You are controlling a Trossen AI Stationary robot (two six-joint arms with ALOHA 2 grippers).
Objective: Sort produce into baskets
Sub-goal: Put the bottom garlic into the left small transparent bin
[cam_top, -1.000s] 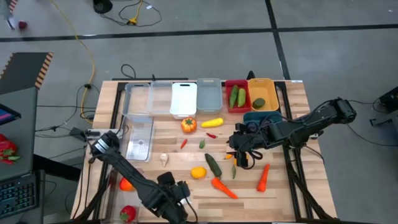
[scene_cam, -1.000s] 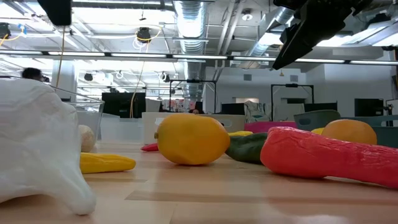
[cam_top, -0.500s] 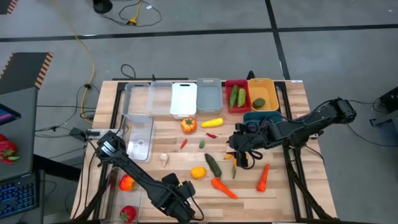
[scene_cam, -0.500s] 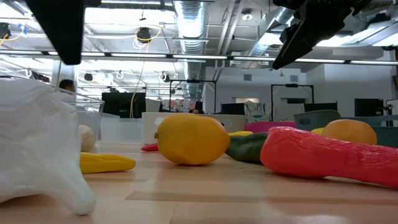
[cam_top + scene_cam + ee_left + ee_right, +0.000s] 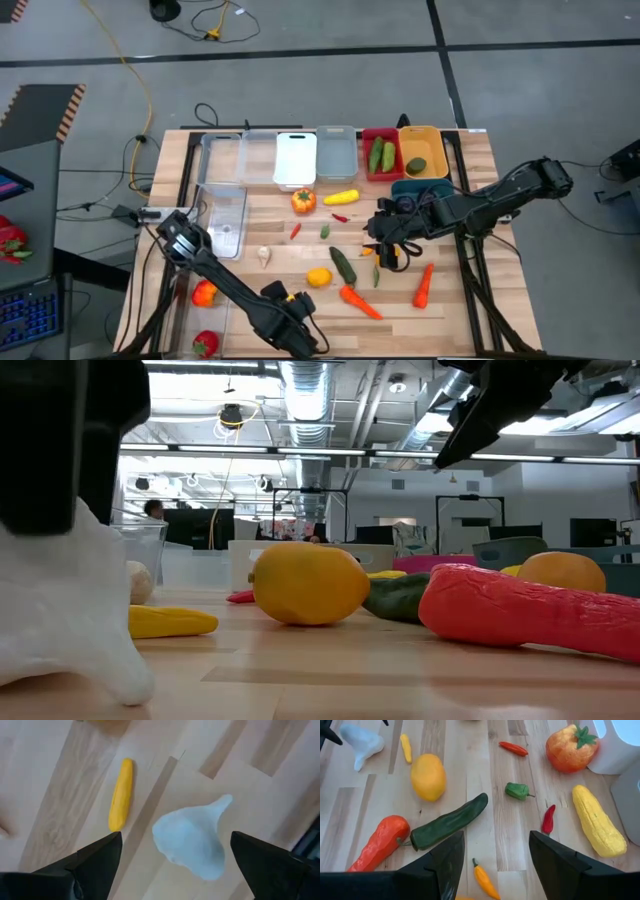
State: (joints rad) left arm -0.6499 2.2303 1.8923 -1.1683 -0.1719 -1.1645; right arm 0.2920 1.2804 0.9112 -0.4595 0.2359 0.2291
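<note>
A: Garlic (image 5: 192, 837), white and lumpy with a pointed tip, lies near the front edge of the table (image 5: 455, 300), left of middle. The left tool (image 5: 172, 865) hangs right above it, fingers spread wide on either side and holding nothing, likely lined up to pinch it.

B: And the thin yellow chili (image 5: 120, 795) just beside it?

A: Smooth, stick-like, and outside the fingers, so probably not the target.

B: The right tool (image 5: 495, 870)?

A: Released too, poised over the table's middle above a glossy dark cucumber (image 5: 449, 822), a ribbed orange carrot (image 5: 381, 843) and a waxy lemon (image 5: 427, 776).

B: Baskets?

A: Shallow plastic bins in a row along the back edge; the red basket (image 5: 381, 155) already holds green cucumbers. Most produce is unsorted.
</note>
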